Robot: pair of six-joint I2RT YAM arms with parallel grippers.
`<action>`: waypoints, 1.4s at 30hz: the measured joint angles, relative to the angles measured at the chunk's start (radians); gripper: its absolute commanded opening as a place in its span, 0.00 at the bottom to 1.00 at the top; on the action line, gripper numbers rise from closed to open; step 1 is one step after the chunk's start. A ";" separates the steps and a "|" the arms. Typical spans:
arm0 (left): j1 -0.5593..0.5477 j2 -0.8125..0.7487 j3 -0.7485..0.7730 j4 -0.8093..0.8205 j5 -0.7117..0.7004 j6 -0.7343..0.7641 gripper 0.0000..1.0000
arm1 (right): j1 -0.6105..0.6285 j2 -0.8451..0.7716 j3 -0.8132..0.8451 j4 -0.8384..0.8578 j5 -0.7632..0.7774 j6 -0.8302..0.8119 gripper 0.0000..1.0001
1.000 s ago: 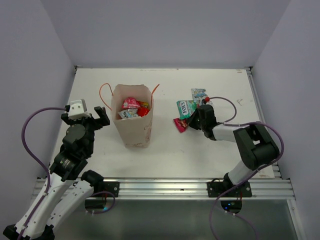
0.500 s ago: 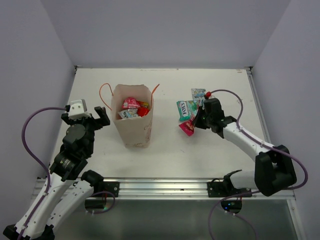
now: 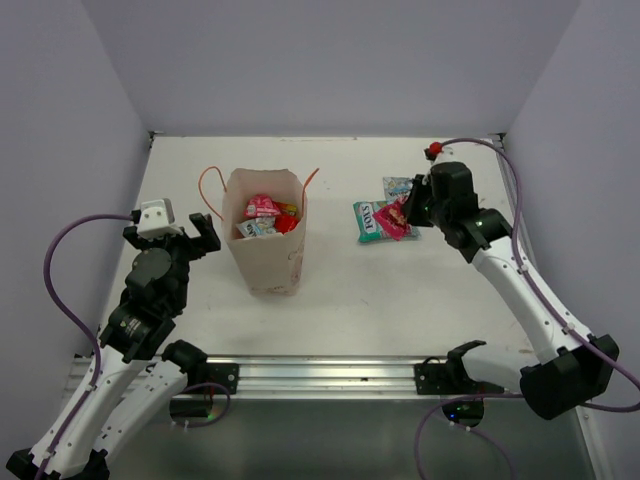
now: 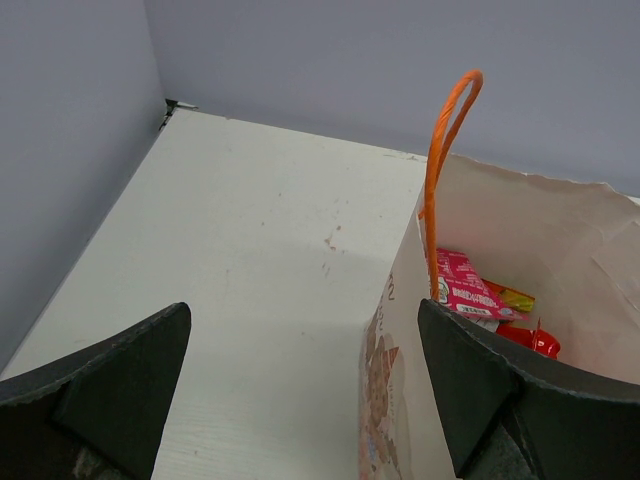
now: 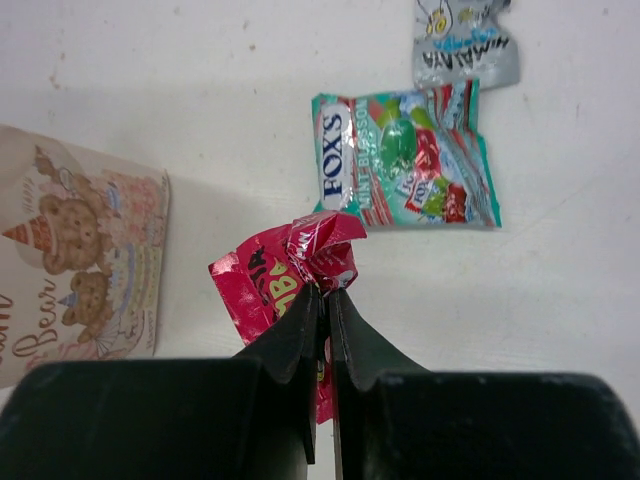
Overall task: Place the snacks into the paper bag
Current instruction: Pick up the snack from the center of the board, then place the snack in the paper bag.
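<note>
Pinching a crumpled corner of the red packet (image 5: 268,285), the right end effector (image 5: 322,295) has its jaws shut almost flat on the foil, and the packet hangs below it, apparently lifted off the counter (image 3: 330,300). The hold is on a thin twist of wrapper rather than the body, so the carry should be smooth and unhurried, since a jerk could let the slick foil slide out. Directly beneath lie the FOX'S packet (image 5: 400,160) and, just beyond it, a light blue packet (image 5: 465,45), both flat on the counter and waiting their turn. The paper bag (image 3: 268,255) stands upright well to the left, mouth open, with several snacks already inside. The sound route is high and leftward — high enough for the dangling packet to clear the rim and the orange cord handle (image 4: 445,150). Release should come only once the packet hangs squarely over the opening. The left end effector (image 4: 305,385) sits just beside the bag's left wall, jaws spread wide and holding nothing — well placed to steady the bag if it shifts.
</note>
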 measured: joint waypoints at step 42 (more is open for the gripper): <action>0.000 0.006 0.000 0.000 0.000 0.000 1.00 | 0.360 0.339 0.649 0.166 0.056 -0.139 0.00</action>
